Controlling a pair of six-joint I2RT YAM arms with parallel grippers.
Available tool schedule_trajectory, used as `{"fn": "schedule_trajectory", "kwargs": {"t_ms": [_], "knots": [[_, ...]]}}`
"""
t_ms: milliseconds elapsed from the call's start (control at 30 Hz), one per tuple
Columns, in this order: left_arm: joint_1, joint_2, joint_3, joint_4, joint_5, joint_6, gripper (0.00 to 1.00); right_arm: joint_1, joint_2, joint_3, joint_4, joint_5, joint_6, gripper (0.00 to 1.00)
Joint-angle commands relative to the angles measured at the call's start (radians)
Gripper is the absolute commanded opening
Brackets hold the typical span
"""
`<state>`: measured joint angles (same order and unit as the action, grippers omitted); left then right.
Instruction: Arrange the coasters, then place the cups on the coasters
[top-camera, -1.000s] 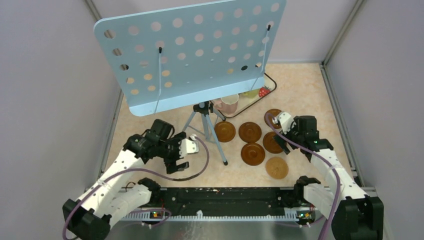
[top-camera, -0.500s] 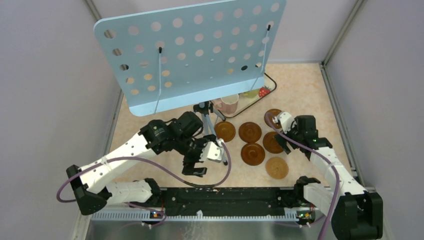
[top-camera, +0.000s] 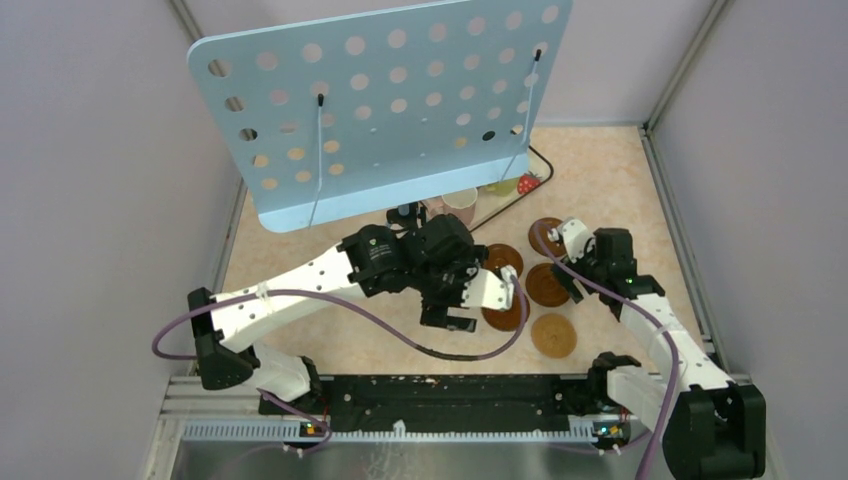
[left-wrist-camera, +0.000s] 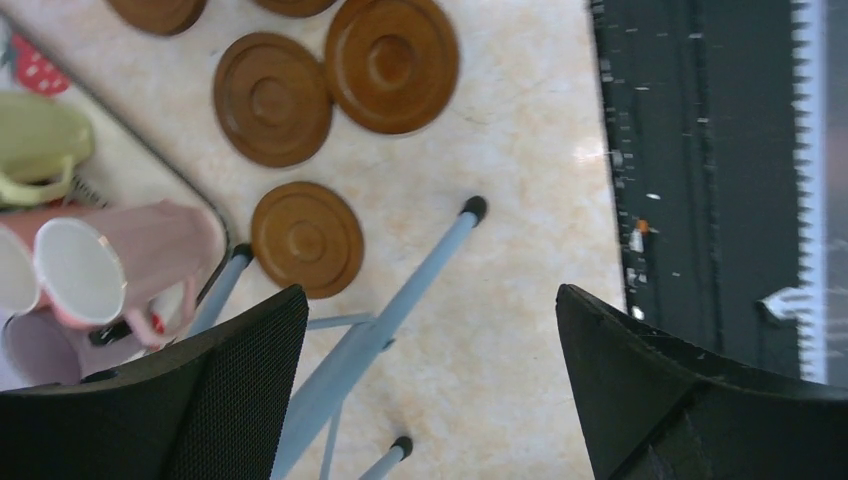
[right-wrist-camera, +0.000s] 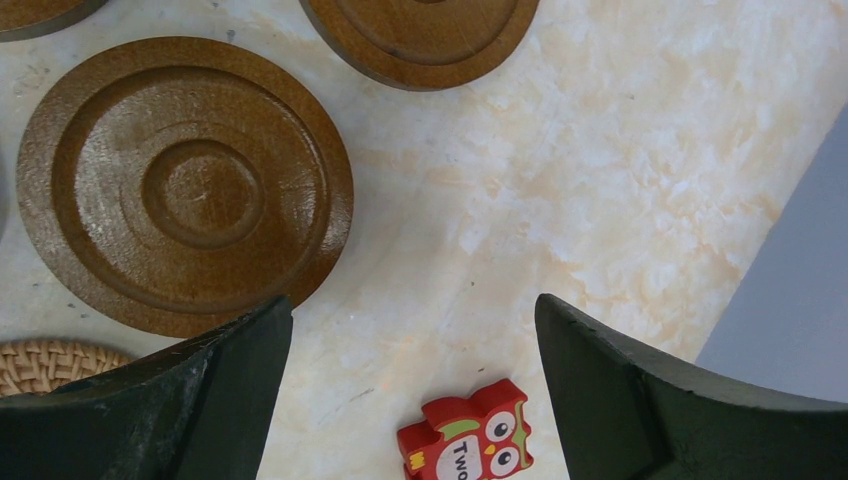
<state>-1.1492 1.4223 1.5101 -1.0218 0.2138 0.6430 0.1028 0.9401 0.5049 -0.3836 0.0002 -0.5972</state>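
Left arm: your left gripper (left-wrist-camera: 430, 300) stands with its fingers wide apart and nothing between them. It hangs above the surface (left-wrist-camera: 520, 200), over a leg of the grey tripod (left-wrist-camera: 400, 310). In the top view this arm reaches across the middle of the frame and covers part of the coaster group.

Right arm: your right gripper (right-wrist-camera: 412, 310) is likewise spread and clamped on nothing. It is poised over bare surface just beside one brown coaster.

Coasters (left-wrist-camera: 272, 98): the left wrist view shows five, all flat on the surface in the upper left and upper centre of the frame. Two of them lie edge to edge. One lies lower, just beside a tripod leg and the tray corner. In the top view the group sits right of centre, between your two grippers.

Cups (left-wrist-camera: 140, 255): none stands on a coaster. They are crowded on the strawberry-print tray (left-wrist-camera: 40, 72) at the left edge of the left wrist view. A pink cup is nearest the tripod, a pale yellow-green one is above it, and a mauve one below is partly hidden by the finger. In the top view the blue perforated panel (top-camera: 380, 110) hides most of the tray.

Other items, right wrist view: a red owl block (right-wrist-camera: 465, 445) lies at bottom centre. The edge of a woven mat (right-wrist-camera: 50, 360) shows at lower left.
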Motion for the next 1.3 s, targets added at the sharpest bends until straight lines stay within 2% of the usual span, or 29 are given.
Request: {"fn": "schedule_trajectory", "kwargs": {"t_ms": [0,167,533,767,1267], "knots": [[-0.006,0.01,0.005,0.145,-0.269,-0.052,0.99,0.007,-0.011,0.02,0.058,0.053,0.028,0.9],[-0.005,0.041,-0.021,0.244,-0.5,-0.11,0.99,0.007,-0.014,0.02,0.06,0.057,0.028,0.9],[0.001,0.021,-0.168,0.454,-0.69,-0.098,0.97,0.007,-0.03,0.012,0.055,0.054,0.022,0.9],[0.03,-0.017,-0.261,0.529,-0.705,-0.07,0.95,0.008,-0.029,0.013,0.054,0.046,0.019,0.9],[0.186,-0.138,-0.394,0.542,-0.59,-0.018,0.94,0.007,-0.022,0.014,0.053,0.038,0.017,0.9]]}}
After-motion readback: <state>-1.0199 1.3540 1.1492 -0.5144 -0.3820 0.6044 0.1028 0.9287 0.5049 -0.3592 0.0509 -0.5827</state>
